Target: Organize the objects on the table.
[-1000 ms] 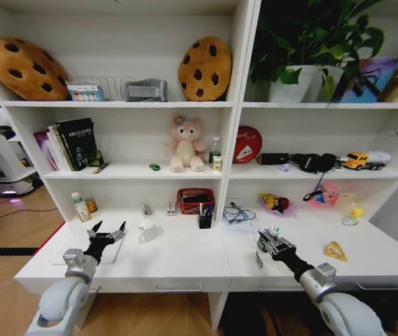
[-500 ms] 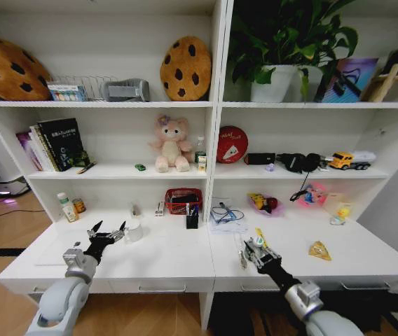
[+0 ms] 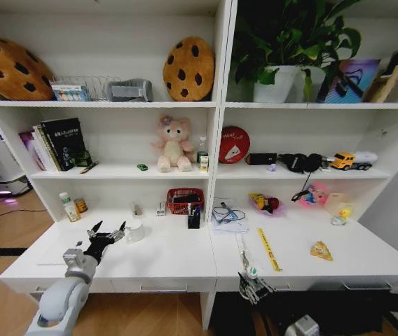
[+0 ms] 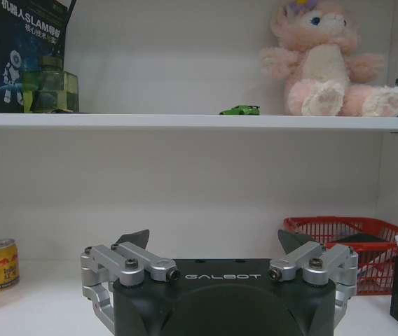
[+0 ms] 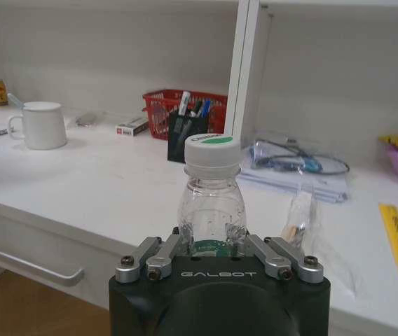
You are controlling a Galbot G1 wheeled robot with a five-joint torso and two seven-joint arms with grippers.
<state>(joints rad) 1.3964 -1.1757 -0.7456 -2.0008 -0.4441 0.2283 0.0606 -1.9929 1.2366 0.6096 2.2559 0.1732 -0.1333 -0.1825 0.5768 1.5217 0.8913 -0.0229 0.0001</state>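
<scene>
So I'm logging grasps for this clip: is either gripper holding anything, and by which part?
The right gripper holds the small bottle by its lower body, fingers clamped on both sides. The left gripper is open and holds nothing.

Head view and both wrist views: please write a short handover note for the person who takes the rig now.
Right gripper: fingers shut on the small bottle, held upright at the table's front edge, right of centre.
Left gripper: fingers open, holding nothing, above the table's left part beside the white cup.
On the table: yellow ruler, pens in the black holder, red basket. The tiny green toy car sits on the shelf near the teddy bear.
Done: bottle grasped. Left: place the bottle; cup, ruler and other loose items untouched.
</scene>
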